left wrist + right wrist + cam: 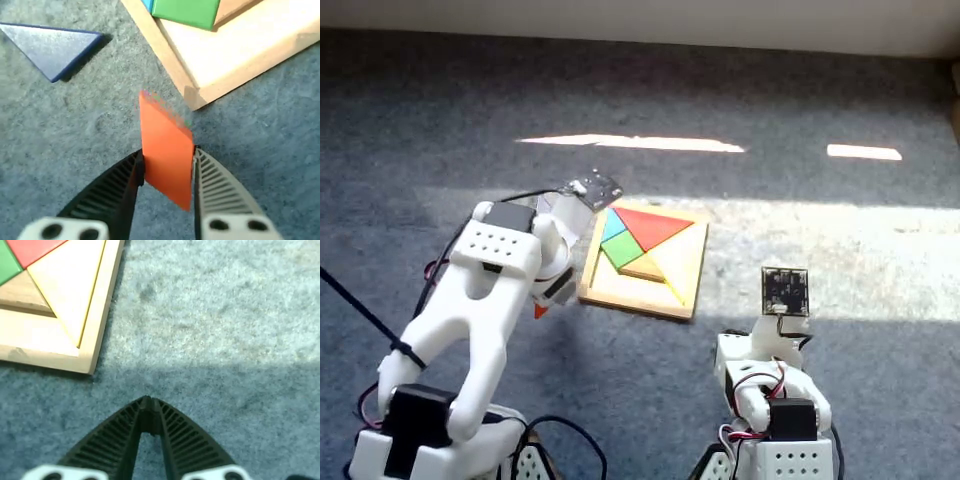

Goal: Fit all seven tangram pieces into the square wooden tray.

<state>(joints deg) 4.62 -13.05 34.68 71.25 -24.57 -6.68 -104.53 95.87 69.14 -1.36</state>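
The square wooden tray (638, 303) lies on the carpet between the arms. In it are a red triangle (650, 228), a light blue piece (612, 225), a green piece (620, 250) and a yellow triangle (667, 275). My left gripper (168, 154) is partly open with an orange piece (165, 130) between its jaws, held on edge just off the tray's near left corner (197, 95). A dark blue triangle (52, 45) lies flat on the carpet beside the tray. My right gripper (150, 415) is shut with nothing in it, above bare carpet off the tray's near right corner (95, 365).
Grey-blue carpet covers the whole floor, with a bright sunlit band across the tray's far side. The right arm's base (775, 420) stands in front of the tray to the right, and the left arm's white body (490, 300) stands over the tray's left side.
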